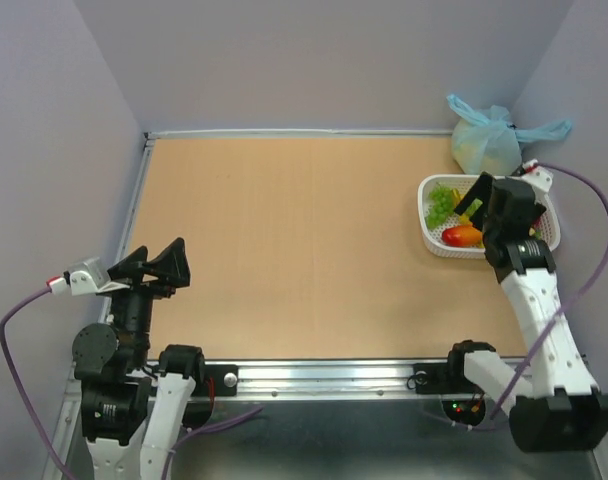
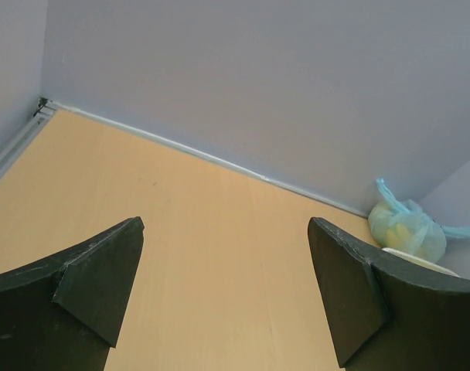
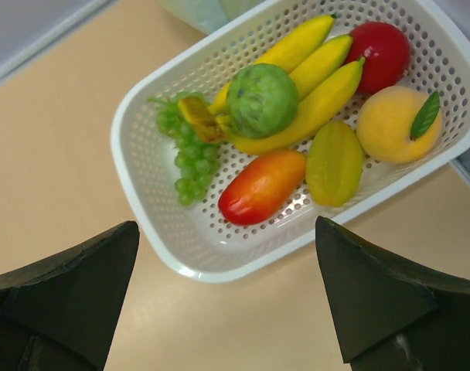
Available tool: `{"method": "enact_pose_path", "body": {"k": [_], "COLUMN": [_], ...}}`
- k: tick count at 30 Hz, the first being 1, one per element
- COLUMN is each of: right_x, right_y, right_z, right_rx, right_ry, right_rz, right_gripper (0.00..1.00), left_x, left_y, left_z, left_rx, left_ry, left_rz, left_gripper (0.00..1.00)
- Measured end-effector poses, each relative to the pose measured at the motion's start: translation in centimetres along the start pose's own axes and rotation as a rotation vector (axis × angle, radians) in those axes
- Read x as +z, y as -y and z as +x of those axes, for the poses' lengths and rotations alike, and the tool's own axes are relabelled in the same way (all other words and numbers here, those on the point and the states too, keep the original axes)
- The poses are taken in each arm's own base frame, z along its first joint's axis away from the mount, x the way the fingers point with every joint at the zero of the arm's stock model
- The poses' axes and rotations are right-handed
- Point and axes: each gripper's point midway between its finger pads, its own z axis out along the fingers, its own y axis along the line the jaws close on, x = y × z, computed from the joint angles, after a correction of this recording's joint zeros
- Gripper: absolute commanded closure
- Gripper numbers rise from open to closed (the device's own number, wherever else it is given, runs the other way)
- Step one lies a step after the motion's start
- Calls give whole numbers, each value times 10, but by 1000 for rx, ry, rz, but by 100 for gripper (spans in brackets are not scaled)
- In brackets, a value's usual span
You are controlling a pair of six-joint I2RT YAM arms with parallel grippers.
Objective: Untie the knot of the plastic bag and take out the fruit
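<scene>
Sitting in the far right corner of the table, the bag is just behind the basket. Its knot is on top and is tied shut. Something pale yellow shows through the thin blue plastic. I think that is the fruit, so none is out yet. The basket holds other toy fruit, like bananas and grapes. Maybe it sits so close so the bag's fruit can go in there too.

The right claw hangs over the basket with its two fingers wide apart, holding nothing. It looks down at the basket, not the bag, so I think it must reach farther back to get the knot. The left claw is far away at the near left side, also wide apart and empty. It points across the table toward the bag, maybe ready to help pull.

I see no words or labels anywhere.
</scene>
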Motion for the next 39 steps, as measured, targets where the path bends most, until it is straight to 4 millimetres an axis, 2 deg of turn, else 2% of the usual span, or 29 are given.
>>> {"method": "enact_pose_path", "body": {"k": [2, 7, 8, 11, 17, 22, 23, 26, 27, 28, 30, 35, 38, 39], "right_x": [24, 87, 111, 158, 261, 314, 321, 342, 348, 353, 358, 357, 350, 345], "right_y": [0, -11, -15, -13, -13, -19, -21, -31, -37, -43, -54, -81, -105, -119], "right_z": [3, -27, -36, -43, -19, 9, 11, 11, 10, 9, 6, 11, 19, 23], "right_rx": [-19, -31, -21, -3, 1, 6, 9, 9, 8, 4, 1, -18, -62, -89], "right_ry": [-47, -45, -45, -51, -118, -154, -150, -139, -134, -132, -127, -158, -181, -189], "right_rz": [79, 243, 264, 306, 333, 296, 283, 235, 208, 179, 126, -10, -96, -135], "right_gripper": [0, 0, 0, 0, 0, 0, 3, 39, 52, 78, 99, 100, 100, 99], "left_x": [-1, -8, -10, -14, -21, -23, -23, -27, -28, -29, -31, -33, -33, -33], "left_y": [1, 2, 2, 2, 3, 2, 2, 2, 1, 1, 1, -1, -2, -2], "left_z": [1, 3, 4, 7, 8, 10, 10, 11, 11, 11, 10, 12, 12, 12], "left_rx": [-1, 3, 3, 6, 8, 10, 10, 7, 6, 5, 0, -12, -17, -17], "left_ry": [-26, -62, -69, -95, -124, -154, -157, -175, -177, -179, -182, -188, -188, -189], "left_rz": [-3, -4, -5, -5, -10, -20, -21, -30, -32, -35, -41, -55, -60, -61], "left_gripper": [1, 1, 1, 1, 1, 1, 1, 1, 1, 1, 1, 1, 1, 1]}}
